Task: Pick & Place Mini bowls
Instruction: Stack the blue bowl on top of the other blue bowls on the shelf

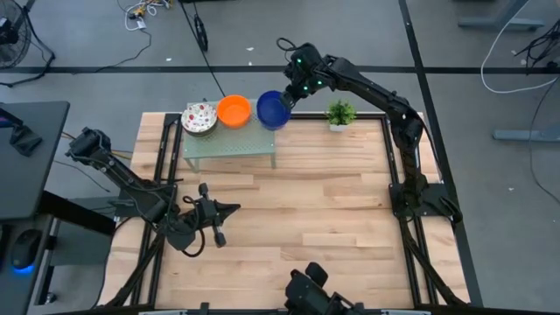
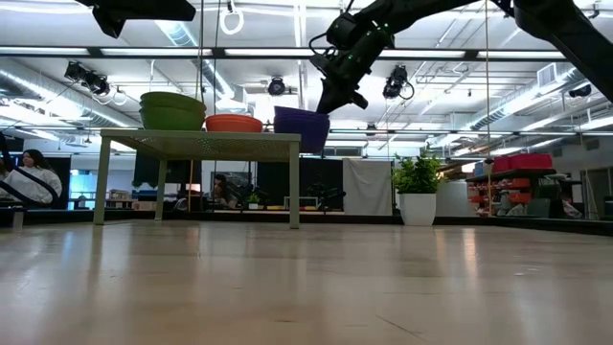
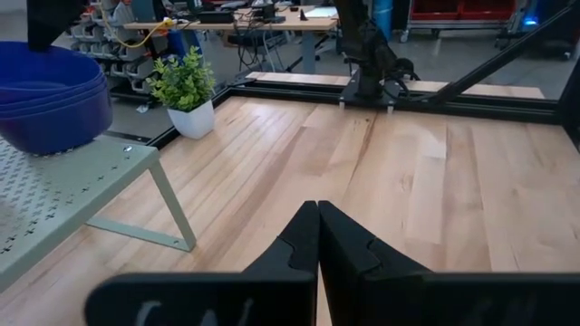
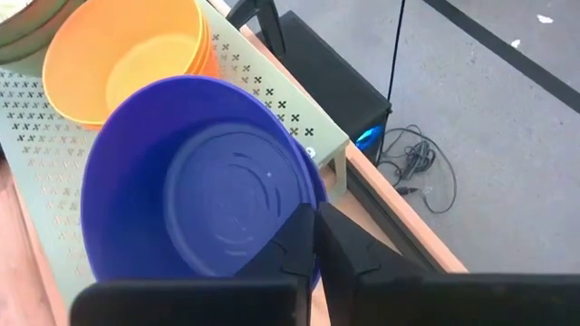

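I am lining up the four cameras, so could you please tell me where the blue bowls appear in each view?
High view: the blue bowls sit at the small table's right end, under the right gripper.
Low view: right end of the tabletop.
Left wrist view: upper left.
Right wrist view: centre.
Shared landmark: the orange bowls beside them, in all but the left wrist view.

Blue bowls (image 1: 273, 110), orange bowls (image 1: 234, 110), red-speckled white bowls (image 1: 199, 117), pale green stand (image 1: 229, 145).

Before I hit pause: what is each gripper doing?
Left gripper: shut, empty, over the table.
Right gripper: shut on the blue bowl's rim.
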Action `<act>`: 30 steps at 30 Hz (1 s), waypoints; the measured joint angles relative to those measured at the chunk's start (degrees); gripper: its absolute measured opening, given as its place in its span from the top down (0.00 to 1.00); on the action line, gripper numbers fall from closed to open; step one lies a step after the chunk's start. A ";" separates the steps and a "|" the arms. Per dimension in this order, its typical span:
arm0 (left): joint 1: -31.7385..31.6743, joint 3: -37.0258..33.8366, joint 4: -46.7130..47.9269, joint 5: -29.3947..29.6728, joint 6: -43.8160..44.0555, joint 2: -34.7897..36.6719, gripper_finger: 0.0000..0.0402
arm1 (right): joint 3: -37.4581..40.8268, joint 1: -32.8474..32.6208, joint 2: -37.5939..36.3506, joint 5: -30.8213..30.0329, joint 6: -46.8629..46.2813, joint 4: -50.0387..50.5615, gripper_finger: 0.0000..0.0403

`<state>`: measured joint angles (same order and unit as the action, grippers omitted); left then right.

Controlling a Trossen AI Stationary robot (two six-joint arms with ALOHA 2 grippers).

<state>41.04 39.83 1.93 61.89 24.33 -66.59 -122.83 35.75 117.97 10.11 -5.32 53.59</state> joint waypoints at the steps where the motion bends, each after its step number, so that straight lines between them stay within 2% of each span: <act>1: 0.00 0.01 0.00 0.00 0.06 0.00 0.99 | 0.00 -0.03 0.00 0.00 0.00 0.18 0.96; 22: -1.07 -0.02 -0.02 -0.11 0.03 0.00 0.99 | 0.00 -3.26 0.00 0.23 4.68 0.10 0.95; 26: -1.07 -0.02 -0.02 -0.17 0.03 0.00 0.99 | 0.00 -3.21 0.00 3.82 4.93 -1.41 0.89; 30: -1.07 -0.02 -0.02 -0.19 0.03 0.00 0.99 | 0.00 -3.23 -0.30 6.88 4.90 -3.90 0.76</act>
<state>39.97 39.81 1.91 61.70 24.36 -66.59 -122.83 32.51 117.67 16.99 -0.42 49.69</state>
